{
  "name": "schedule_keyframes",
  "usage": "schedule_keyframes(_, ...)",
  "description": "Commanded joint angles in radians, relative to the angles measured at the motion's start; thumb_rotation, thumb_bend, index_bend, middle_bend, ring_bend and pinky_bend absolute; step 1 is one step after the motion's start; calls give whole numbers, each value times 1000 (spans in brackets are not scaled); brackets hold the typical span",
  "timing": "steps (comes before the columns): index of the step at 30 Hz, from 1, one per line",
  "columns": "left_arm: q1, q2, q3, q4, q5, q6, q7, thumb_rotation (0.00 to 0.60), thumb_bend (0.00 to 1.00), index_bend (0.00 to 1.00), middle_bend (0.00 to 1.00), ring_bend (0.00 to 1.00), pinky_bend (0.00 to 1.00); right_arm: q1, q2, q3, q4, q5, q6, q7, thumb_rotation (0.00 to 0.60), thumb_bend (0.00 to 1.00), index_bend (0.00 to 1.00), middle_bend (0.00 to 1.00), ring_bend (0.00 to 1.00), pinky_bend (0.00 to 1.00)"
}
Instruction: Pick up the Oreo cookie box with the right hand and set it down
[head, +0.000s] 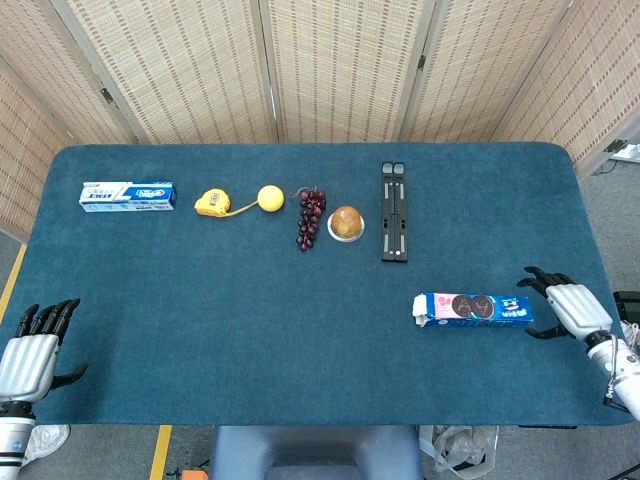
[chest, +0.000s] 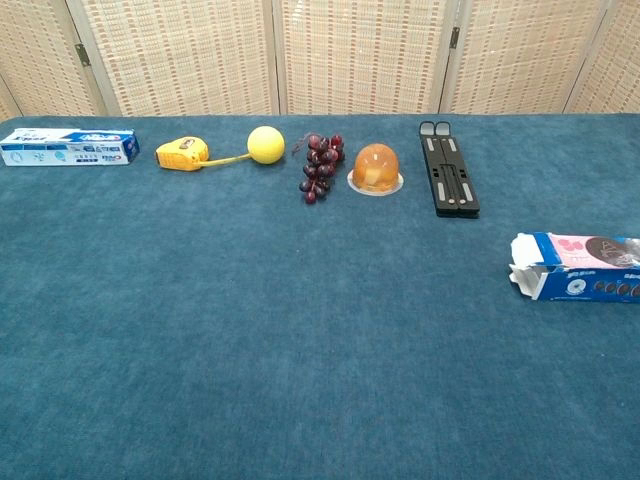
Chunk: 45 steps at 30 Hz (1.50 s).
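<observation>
My right hand (head: 562, 303) sits empty, fingers spread, just beside the Oreo box's (head: 472, 308) right end near the desk's (head: 200, 330) right edge, placed to grasp it.

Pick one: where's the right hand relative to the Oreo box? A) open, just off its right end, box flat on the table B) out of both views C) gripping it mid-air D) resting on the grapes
A: in the head view the right hand sits with fingers spread just beyond the right end of the Oreo box, which lies flat on the table, not lifted.
</observation>
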Motion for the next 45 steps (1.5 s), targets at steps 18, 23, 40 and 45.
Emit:
schedule_keyframes(18,-3,0,2,0,-7,-4,1,600,230,0,140,139,5,46,-48,-13,41,40,-75,-40,600,218,280,123,180,145)
schedule_keyframes(23,-2,1,3,-1,-6,-1,-2,600,230,0,139,138,5,56,-52,-13,38,52,-93,-55,600,218,299,135,191,150)
schedule_keyframes(40,-4,-1,3,2,-8,-3,0,600,229,0,140,139,5,51,-69,2,41,95,-84,-113,600,218,471,262,276,216)
schedule_keyframes(45,-4,-1,4,1,-8,-1,1,600,230,0,140,139,5,50,-57,7,22,96,-67,-112,600,217,473,263,277,218)
